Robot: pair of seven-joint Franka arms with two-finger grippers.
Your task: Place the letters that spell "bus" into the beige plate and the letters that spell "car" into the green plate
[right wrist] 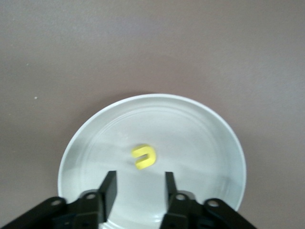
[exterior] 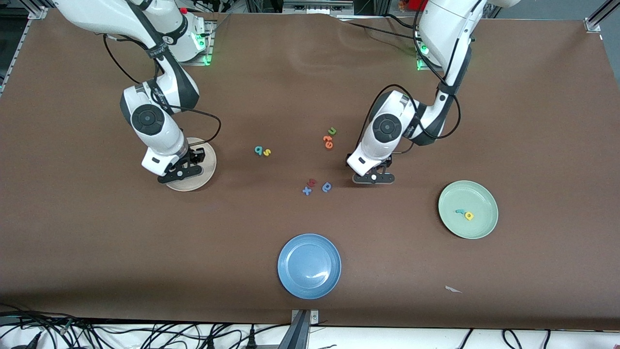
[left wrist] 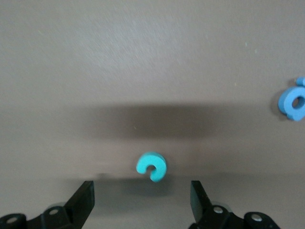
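No printed labels, brands or numbers legible anywhere. Only foam letter shapes read as characters.
- Yellow u: lies in the beige plate.
- Teal c: on bare table.
- Teal b touching yellow s: mid-table.
- Green u, with orange letters just nearer the front camera; the orange ones can't be read.
- Blue x: beside a red letter and a blue round letter, both unclear.
- Green plate: yellow a beside a teal letter, unreadable.
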